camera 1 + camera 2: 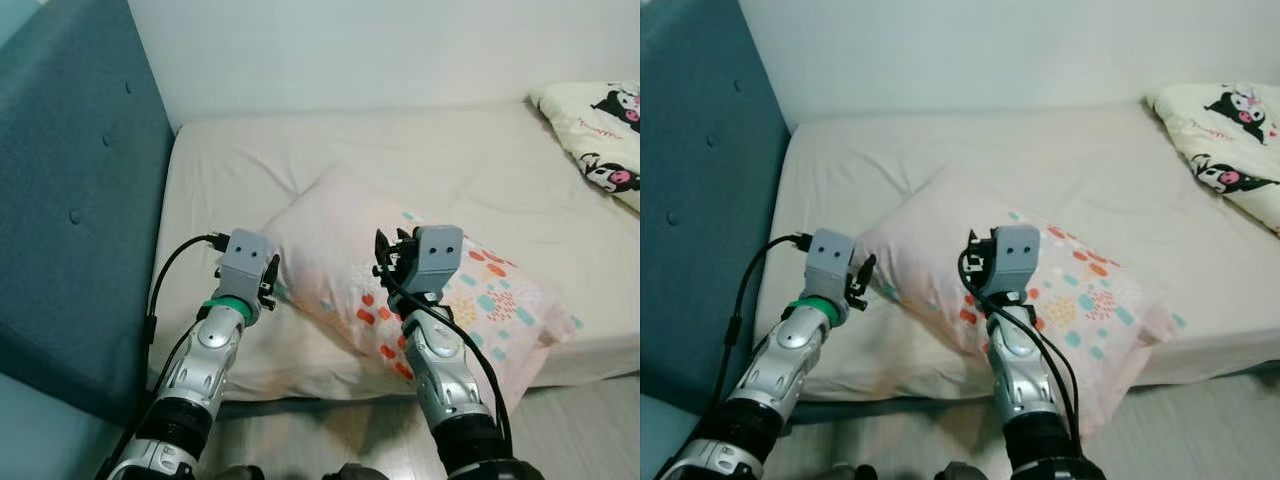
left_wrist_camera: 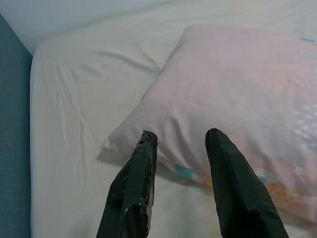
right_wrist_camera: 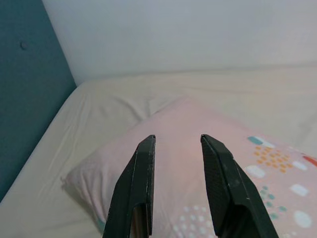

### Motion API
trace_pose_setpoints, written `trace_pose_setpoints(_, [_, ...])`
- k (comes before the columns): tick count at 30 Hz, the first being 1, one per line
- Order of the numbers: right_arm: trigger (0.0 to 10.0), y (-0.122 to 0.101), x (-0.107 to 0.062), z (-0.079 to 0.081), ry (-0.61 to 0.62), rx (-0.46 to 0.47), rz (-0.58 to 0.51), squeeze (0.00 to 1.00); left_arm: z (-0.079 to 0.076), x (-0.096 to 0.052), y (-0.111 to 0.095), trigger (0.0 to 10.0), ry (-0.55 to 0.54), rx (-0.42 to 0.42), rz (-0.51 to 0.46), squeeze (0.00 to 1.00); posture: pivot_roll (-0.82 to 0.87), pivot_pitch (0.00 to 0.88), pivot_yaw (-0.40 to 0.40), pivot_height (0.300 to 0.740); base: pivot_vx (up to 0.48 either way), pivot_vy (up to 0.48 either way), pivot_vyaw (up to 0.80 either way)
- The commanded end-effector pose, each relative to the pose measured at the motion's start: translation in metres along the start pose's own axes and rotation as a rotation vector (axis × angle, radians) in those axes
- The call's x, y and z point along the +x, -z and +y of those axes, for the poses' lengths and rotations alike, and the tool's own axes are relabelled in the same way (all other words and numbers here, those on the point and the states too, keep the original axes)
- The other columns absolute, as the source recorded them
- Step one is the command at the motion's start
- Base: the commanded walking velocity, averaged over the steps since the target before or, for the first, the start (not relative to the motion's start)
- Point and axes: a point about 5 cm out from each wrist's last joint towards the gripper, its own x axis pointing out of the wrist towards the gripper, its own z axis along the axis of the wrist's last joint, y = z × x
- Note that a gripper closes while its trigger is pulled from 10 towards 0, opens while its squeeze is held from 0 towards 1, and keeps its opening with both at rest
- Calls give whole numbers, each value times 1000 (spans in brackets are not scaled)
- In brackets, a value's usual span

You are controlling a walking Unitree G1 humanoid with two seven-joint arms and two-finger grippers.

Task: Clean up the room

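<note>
The pink pillow (image 1: 400,280) lies near the front edge of the bed (image 1: 450,160). At 12 o'clock the sheet is free. Left claw (image 2: 178,144) and right claw (image 3: 176,144) hover open, holding nothing, at the pink pillow.

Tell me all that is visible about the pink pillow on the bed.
The pink pillow is soft pale fabric, plain at the end toward the headboard and printed with orange, red and teal patches at the other. It lies flat and askew on the cream sheet, its printed corner overhanging the bed's near edge. The open left gripper points at its near edge; the open right gripper hovers above it. Neither grips it.
</note>
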Motion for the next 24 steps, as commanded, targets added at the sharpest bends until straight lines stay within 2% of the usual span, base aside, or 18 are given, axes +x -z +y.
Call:
trace_pose_setpoints(1, [10000,4,-2,2,0,7,12,0,2,-1,6,10000,-8,-5,31,0,-95,37,90,652,0,0,0])
trace_pose_setpoints(24, [10000,4,-3,3,2,29,7,0,4,-2,6,10000,-10,-4,32,0,-93,48,99,582,0,0,0])
